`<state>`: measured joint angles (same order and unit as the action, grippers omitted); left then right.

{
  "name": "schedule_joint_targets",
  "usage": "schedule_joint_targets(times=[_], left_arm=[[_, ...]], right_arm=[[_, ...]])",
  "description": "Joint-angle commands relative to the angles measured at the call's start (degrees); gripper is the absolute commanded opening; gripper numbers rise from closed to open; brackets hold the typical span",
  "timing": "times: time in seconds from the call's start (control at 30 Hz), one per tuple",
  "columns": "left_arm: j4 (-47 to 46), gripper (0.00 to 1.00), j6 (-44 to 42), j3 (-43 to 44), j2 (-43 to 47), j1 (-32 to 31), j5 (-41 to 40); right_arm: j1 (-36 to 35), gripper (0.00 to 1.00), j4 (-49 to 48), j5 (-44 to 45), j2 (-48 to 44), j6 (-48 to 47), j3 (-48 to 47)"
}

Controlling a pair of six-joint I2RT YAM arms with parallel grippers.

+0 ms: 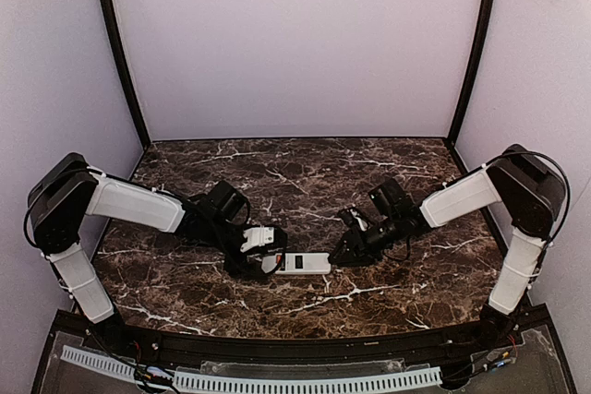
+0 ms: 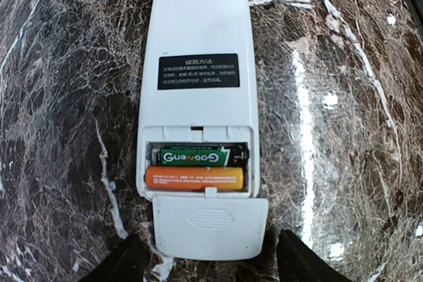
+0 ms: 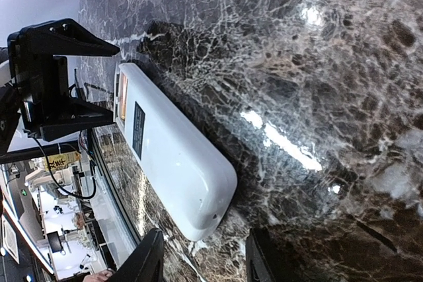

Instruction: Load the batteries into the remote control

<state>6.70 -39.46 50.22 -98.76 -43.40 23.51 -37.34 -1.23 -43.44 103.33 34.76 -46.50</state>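
Note:
The remote control (image 2: pixel 198 37) lies on the marble with its white back up and its battery bay uncovered. The batteries lie side by side in the bay, a green one (image 2: pixel 195 157) and an orange one (image 2: pixel 195 178). The white battery cover (image 2: pixel 210 226) lies flat against the bay's near edge. My left gripper (image 2: pixel 213 263) is open, one dark finger on each side of the cover and close to it. My right gripper (image 3: pixel 205 257) is open at the remote's (image 3: pixel 172 156) other, rounded end, which sits just ahead of its fingers. In the top view the remote (image 1: pixel 307 263) lies between the two grippers.
The dark marble table (image 1: pixel 305 182) is enclosed by pale walls at the back and on both sides. A black frame and a white ribbed strip (image 1: pixel 277 380) run along the near edge. The left gripper (image 3: pixel 53 77) shows beyond the remote in the right wrist view.

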Motion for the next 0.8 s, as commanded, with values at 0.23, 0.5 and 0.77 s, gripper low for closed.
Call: schedule_joint_targets(times=[0.23, 0.5, 0.77], left_arm=[[2.46, 0.63, -1.72, 2.77, -2.6, 0.42, 3.88], [7.35, 0.44, -1.31, 5.91, -3.07, 0.44, 2.96], [16.46, 0.41, 2.13, 13.83, -3.36, -0.68, -0.85]], right_arm=[[0.35, 0.39, -2.8, -1.75, 4.88, -0.12, -2.22], [0.35, 0.36, -2.71, -2.81, 6.81, -1.18, -3.95], [0.42, 0.34, -2.54, -3.65, 7.23, -1.92, -5.13]])
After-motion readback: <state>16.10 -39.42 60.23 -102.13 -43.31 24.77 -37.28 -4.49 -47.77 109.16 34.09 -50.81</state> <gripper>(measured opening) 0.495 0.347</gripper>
